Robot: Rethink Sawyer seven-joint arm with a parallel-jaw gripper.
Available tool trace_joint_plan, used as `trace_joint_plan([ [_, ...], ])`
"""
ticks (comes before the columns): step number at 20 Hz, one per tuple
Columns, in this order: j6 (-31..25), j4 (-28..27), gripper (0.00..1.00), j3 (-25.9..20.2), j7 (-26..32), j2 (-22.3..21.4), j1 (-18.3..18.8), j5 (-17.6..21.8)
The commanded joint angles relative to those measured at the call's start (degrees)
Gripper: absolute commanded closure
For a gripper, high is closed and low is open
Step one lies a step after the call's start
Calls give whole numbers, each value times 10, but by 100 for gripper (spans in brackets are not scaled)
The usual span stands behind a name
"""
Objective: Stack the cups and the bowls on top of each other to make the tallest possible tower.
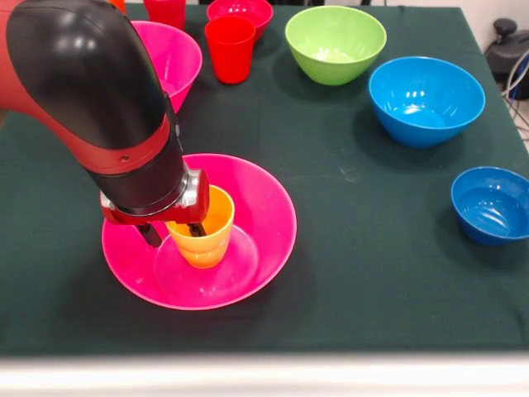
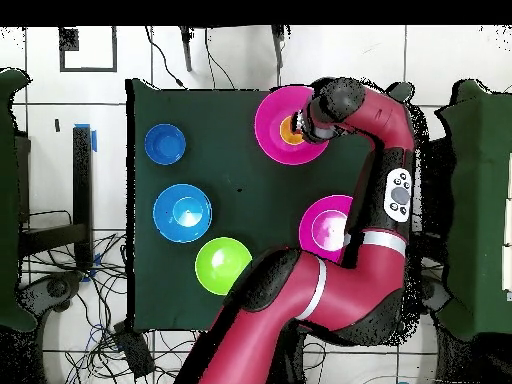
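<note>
Orange-yellow cup point(image 1: 201, 234) stands upright, mouth up, in the pink bowl point(image 1: 264, 248), its rim grasped by the tool point(image 1: 173, 234).

One camera faces me from across the desk point(image 1: 372, 273), close and angled down on its green cloth. Another hangs high above, looking straight down with my base at the bottom. Both share the desk top and my arm point(image 1: 91, 91).

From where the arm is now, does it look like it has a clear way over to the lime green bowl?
Probably yes. The lime green bowl sits open side up with bare cloth around it and nothing stacked on it. But the gripper is busy at the yellow-orange cup in the wide pink bowl.
</note>
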State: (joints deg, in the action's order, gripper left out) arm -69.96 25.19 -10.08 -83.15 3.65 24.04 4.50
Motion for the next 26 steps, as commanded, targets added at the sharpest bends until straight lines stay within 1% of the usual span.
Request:
trace_joint_plan([
  [1, -3, 16, 0, -43, 162, 6, -12, 33],
  [6, -11, 8, 0, -48, 166, 9, -14, 33],
  [9, -24, -10, 0, -58, 181, 11, -17, 34],
  [11, -38, -7, 0, -56, 182, 3, -18, 34],
  [13, -67, -13, 0, -53, 179, -5, -22, 34],
  [16, -89, -15, 0, -51, 174, -14, -25, 31],
  [26, -134, -50, 0, -56, 169, -7, -35, 36],
])
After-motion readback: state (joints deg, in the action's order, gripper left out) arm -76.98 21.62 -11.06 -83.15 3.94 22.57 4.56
